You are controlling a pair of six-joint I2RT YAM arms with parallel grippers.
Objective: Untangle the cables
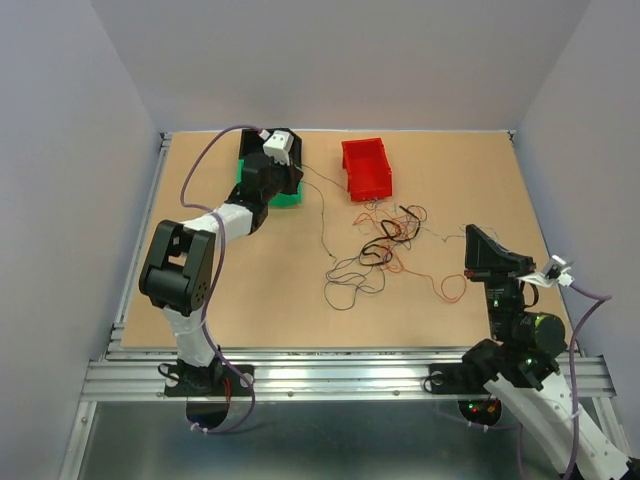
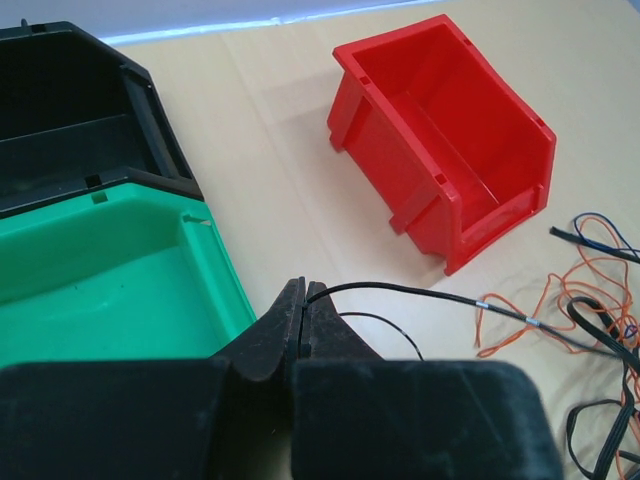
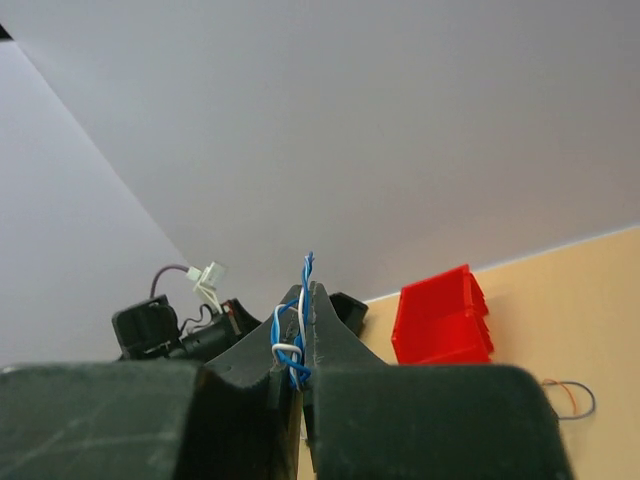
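Note:
The cables (image 1: 385,245) lie as a loose tangle of thin orange and black wires in the middle of the table, also at the right edge of the left wrist view (image 2: 600,300). My left gripper (image 2: 303,288) is shut on the end of a thin black cable (image 2: 420,290) just right of the green bin; that cable runs off toward the tangle. From above, the left gripper (image 1: 292,168) sits by the bins. My right gripper (image 3: 308,292) is lifted off the table and shut on a twisted blue-and-white wire (image 3: 303,330). From above, the right gripper (image 1: 478,245) hangs right of the tangle.
A red bin (image 1: 367,167) stands behind the tangle, upright and turned at an angle in the left wrist view (image 2: 440,150). A green bin (image 2: 100,270) and a black bin (image 2: 70,130) sit together at the back left. Grey walls enclose the table.

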